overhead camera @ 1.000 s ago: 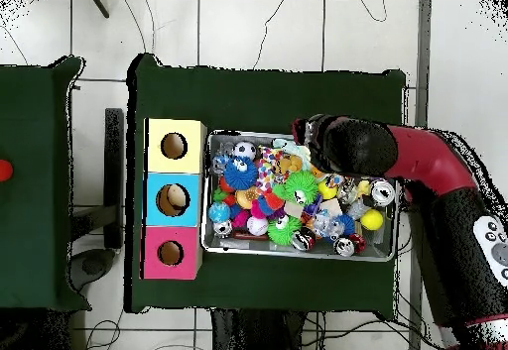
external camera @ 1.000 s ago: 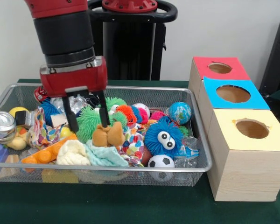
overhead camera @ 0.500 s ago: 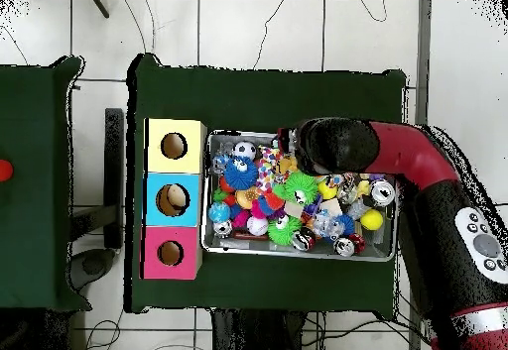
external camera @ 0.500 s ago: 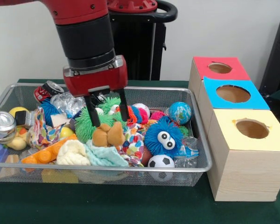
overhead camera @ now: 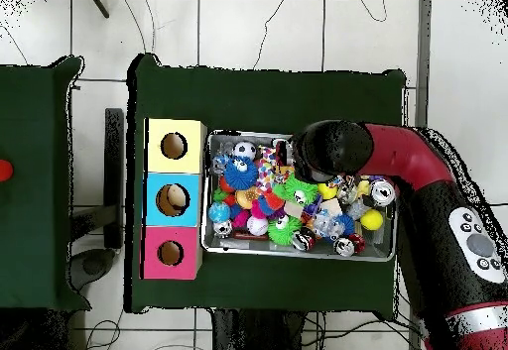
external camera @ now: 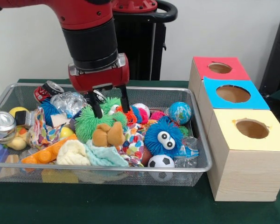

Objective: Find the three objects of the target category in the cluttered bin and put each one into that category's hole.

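My gripper (external camera: 111, 108) hangs open over the middle of the wire bin (external camera: 201, 157), with nothing between its fingers. Its fingertips straddle the top of a green spiky ball (external camera: 90, 125), just behind a brown plush toy (external camera: 108, 134). To the right lie an orange spiky ball (external camera: 129, 113), a blue fuzzy ball with eyes (external camera: 163, 136), a soccer ball (external camera: 160, 161) and a globe ball (external camera: 180, 112). In the overhead view the red arm (overhead camera: 333, 148) covers the gripper and part of the bin (overhead camera: 301, 251).
Three wooden boxes with round holes stand right of the bin: red (external camera: 219, 69), blue (external camera: 233, 94) and yellow (external camera: 252, 129). At the bin's left end are a silver can (external camera: 2, 125), an orange brick (external camera: 46, 151), a patterned cloth (external camera: 43, 130) and a crushed red can (external camera: 45, 89).
The gripper has stayed at about the same height and shifted right, from beside the brown plush to above the green spiky ball. It stays open and empty.
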You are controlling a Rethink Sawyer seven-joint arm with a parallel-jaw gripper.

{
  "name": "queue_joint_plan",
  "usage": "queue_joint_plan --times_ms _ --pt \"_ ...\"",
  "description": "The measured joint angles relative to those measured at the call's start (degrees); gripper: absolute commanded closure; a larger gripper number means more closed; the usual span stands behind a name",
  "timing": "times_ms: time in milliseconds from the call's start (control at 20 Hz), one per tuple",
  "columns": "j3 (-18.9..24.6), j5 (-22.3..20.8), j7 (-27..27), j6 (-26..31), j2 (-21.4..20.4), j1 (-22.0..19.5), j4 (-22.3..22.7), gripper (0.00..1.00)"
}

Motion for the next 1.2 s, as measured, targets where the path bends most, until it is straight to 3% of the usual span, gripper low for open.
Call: queue_joint_plan --times_ms 1200 --pt "-1.5 -2.1 0.0 -4.8 4.2 0.6 -0.1 0.00"
